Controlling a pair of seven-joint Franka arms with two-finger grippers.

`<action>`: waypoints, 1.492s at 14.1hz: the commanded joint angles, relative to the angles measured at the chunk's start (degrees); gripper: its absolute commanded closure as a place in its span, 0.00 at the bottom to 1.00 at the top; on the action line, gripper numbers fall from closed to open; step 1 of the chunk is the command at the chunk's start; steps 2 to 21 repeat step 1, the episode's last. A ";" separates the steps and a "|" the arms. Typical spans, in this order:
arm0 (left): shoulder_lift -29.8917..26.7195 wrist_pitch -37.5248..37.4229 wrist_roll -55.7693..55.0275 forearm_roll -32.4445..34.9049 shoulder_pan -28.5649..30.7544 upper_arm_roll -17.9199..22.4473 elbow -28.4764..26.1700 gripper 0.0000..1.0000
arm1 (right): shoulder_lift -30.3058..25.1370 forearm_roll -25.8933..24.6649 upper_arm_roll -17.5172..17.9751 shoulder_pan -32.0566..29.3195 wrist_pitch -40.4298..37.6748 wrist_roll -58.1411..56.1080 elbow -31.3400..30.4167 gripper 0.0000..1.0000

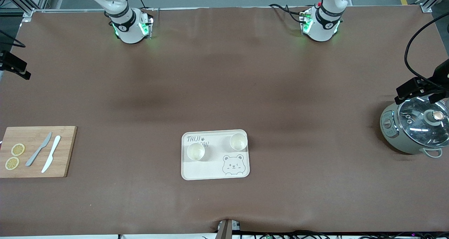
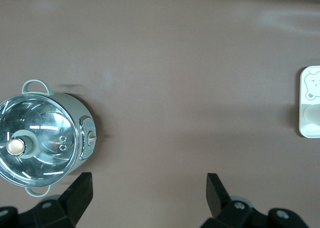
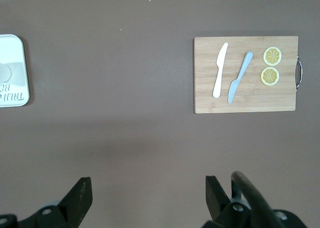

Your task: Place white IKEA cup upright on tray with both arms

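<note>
Brown table [image 1: 224, 74]: tray [image 1: 214, 172] holds two upright cups [image 1: 195, 151].

Left gripper [image 2: 146, 190], right gripper [image 3: 145, 193]: raised, jaws wide apart.

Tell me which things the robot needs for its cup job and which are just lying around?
Needed: tray, two cups upright on it, open left gripper, open right gripper.
Lying around: cutting board, two knives, lemon slices, pot.

White arms [image 1: 122, 18] with black joint bands, green lights, black cables.
</note>
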 commanded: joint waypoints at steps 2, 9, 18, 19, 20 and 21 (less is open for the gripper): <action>0.80 -1.45 0.86 0.98 0.20 -0.16 1.84 0.00 | -0.07 -0.93 0.65 -0.73 0.06 -0.63 0.30 0.00; 0.80 -1.45 0.86 0.98 0.20 -0.16 1.84 0.00 | -0.07 -0.93 0.65 -0.73 0.06 -0.63 0.30 0.00; 0.80 -1.45 0.86 0.98 0.20 -0.16 1.84 0.00 | -0.07 -0.93 0.65 -0.73 0.06 -0.63 0.30 0.00; 0.80 -1.45 0.86 0.98 0.20 -0.16 1.84 0.00 | -0.07 -0.93 0.65 -0.73 0.06 -0.63 0.30 0.00; 0.80 -1.45 0.86 0.98 0.20 -0.16 1.84 0.00 | -0.07 -0.93 0.65 -0.73 0.06 -0.63 0.30 0.00; 0.80 -1.45 0.86 0.98 0.20 -0.16 1.84 0.00 | -0.07 -0.93 0.65 -0.73 0.06 -0.63 0.30 0.00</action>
